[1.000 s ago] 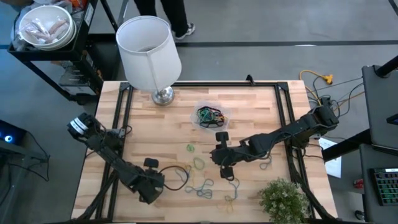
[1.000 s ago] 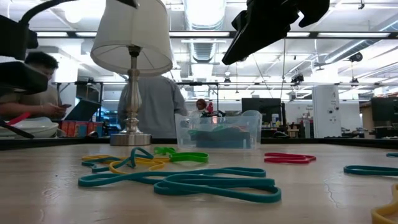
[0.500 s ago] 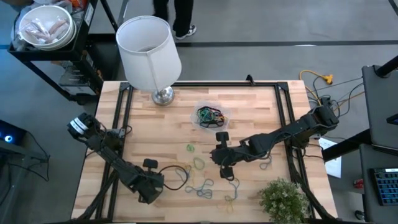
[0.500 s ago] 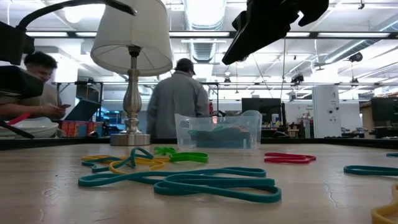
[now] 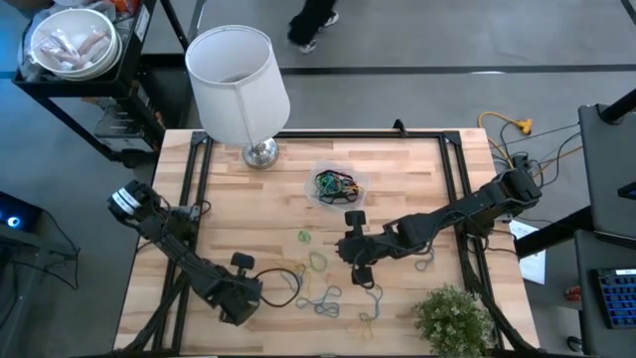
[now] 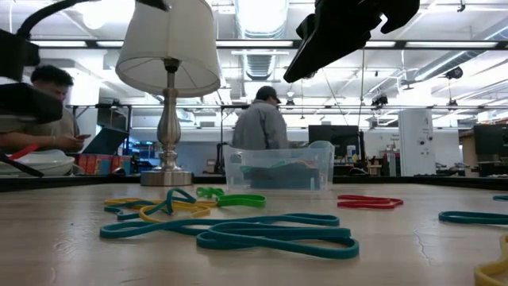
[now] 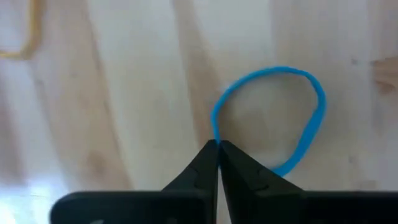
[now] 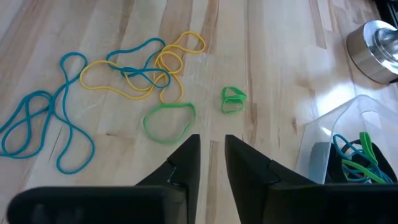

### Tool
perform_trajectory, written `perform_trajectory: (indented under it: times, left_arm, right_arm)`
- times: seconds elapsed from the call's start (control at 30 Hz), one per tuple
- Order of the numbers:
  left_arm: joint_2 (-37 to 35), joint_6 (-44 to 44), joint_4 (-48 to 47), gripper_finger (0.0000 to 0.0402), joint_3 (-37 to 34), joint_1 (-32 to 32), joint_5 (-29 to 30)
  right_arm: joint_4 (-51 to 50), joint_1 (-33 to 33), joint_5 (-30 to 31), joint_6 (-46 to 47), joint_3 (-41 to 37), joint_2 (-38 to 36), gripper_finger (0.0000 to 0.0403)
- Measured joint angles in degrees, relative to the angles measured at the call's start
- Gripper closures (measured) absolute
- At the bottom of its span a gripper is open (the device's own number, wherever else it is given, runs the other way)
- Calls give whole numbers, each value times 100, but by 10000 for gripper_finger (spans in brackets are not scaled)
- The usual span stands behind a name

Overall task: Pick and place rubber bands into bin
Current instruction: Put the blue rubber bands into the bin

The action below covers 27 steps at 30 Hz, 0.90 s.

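Only its wrist view shows the left pincer (image 7: 217, 149) pinched shut on a thin blue rubber band (image 7: 309, 124) lying on the pale wood-grain table (image 7: 124, 93). The right pincer (image 8: 211, 146) hovers slightly parted, empty. The clear bin (image 5: 338, 186) stands mid-table.

bands on table: loose rubber bands (image 5: 320, 296), teal, yellow, green, scattered flat near the front edge
bin: clear bin (image 5: 337, 186), upright mid-table, already has a few bands inside
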<state>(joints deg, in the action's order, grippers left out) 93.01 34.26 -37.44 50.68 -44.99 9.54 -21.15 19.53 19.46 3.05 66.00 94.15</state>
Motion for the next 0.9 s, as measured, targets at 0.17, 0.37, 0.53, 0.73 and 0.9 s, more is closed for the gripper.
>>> perform_trajectory:
  times: [0.17,0.37,0.53,0.73,0.9]
  left_arm:
    - [0,-53,-563,401,234,-2,775]
    - [-2,-296,-962,401,585,-4,1992]
    - [-2,-781,-955,402,783,2,3275]
    - [-4,-1549,-951,402,930,193,4089]
    - [-4,-2006,-925,402,925,681,4540]
  right_arm:
    - [0,0,0,-2,0,0,339]
    - [-1,0,0,-2,0,0,337]
    - [-2,0,0,-4,0,0,342]
    - [-4,-2,2,-4,0,0,340]
    - [-4,0,2,-10,0,0,337]
